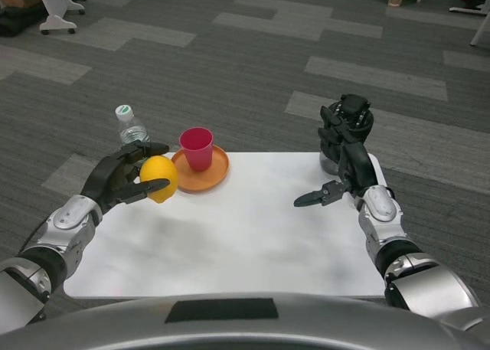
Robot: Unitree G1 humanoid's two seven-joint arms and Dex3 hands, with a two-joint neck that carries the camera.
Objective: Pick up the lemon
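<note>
A yellow lemon [160, 178] is at the left side of the white table [245, 235], just left of the orange plate. My left hand [122, 177] wraps around it from the left, fingers over its top and under its front. Whether the lemon still touches the table I cannot tell. My right hand [342, 147] is raised over the table's right side, fingers spread, holding nothing.
An orange plate [215, 176] carries an upright red cup [197, 148] at the table's back left. A clear plastic bottle [131, 128] with a white cap stands behind my left hand. Grey carpet lies beyond the table.
</note>
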